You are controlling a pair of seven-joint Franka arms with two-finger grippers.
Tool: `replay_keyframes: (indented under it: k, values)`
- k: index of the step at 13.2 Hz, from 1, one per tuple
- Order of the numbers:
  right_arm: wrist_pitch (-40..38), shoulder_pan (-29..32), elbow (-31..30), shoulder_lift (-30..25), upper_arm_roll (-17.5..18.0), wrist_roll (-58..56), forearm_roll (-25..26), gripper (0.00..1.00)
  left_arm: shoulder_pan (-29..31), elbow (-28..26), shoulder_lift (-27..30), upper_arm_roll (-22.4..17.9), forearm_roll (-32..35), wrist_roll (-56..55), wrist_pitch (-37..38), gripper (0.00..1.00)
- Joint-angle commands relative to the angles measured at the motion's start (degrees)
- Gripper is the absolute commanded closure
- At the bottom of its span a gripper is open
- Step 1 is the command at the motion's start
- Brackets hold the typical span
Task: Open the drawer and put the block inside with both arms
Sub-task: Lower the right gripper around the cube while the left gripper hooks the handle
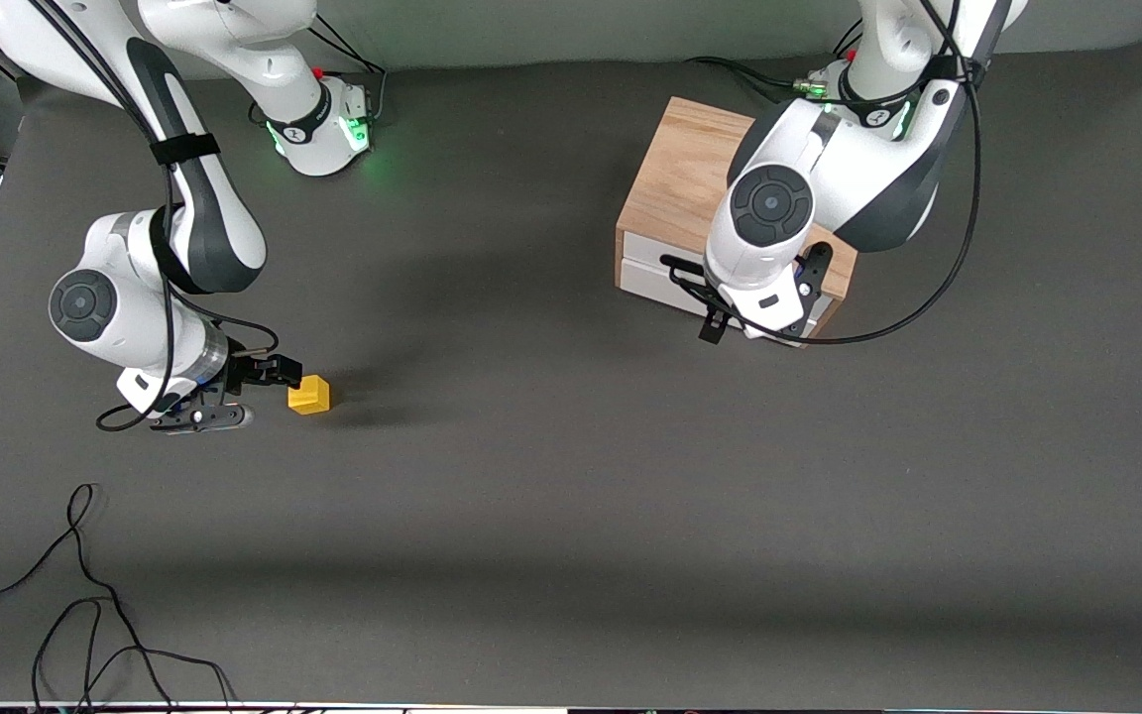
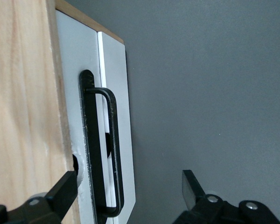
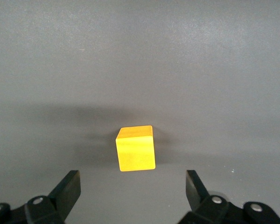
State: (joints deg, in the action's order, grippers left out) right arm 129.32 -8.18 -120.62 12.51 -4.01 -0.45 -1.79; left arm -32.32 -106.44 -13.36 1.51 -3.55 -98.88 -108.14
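A dark grey bench (image 1: pixel 571 476) fills the scene, with loose black cables (image 1: pixel 85 595) lying at its 7 o'clock corner. The wooden cabinet (image 1: pixel 680 169) stands at about 2 o'clock, its white drawer (image 2: pixel 77 93) shut, and the black bar handle (image 2: pixel 113 154) runs along the front. The left gripper (image 2: pixel 130 193) hangs in front of that drawer with its fingers spread wide, one finger (image 2: pixel 65 189) against the cabinet edge and the handle between them, gripping nothing. The yellow block (image 1: pixel 309 395) sits on the bench at about 9 o'clock, well apart from the cabinet. The right gripper (image 3: pixel 133 191) is well above the bench near the block, fully open and empty, the block (image 3: pixel 136 148) ahead of its fingertips.
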Motion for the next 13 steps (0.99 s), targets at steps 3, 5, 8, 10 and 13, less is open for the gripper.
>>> replay_keyframes:
  k: [3,5,8,10,13]
  values:
    - [0.1,0.0,1.1,1.0,0.2,0.9,1.0,0.00,-0.9,-0.4,-3.1,-0.4,0.5,-2.8,-3.2,0.00]
    - [0.1,-0.1,1.1,1.0,0.2,0.9,1.0,0.00,-1.1,-0.4,-4.1,-0.4,0.5,-3.0,-3.2,0.00]
    - [0.2,-0.1,1.1,1.5,0.2,1.0,1.0,0.00,-1.3,-0.4,-5.1,-0.4,0.5,-4.2,-3.1,0.00]
    - [0.3,-0.2,1.0,1.9,0.2,1.0,1.0,0.00,-1.3,-0.4,-5.7,-0.4,0.5,-4.3,-3.3,0.00]
    - [2.0,-0.9,0.5,3.0,0.2,1.0,1.0,0.00,-1.3,-0.4,-6.8,-0.3,0.5,-4.3,-3.2,0.00]
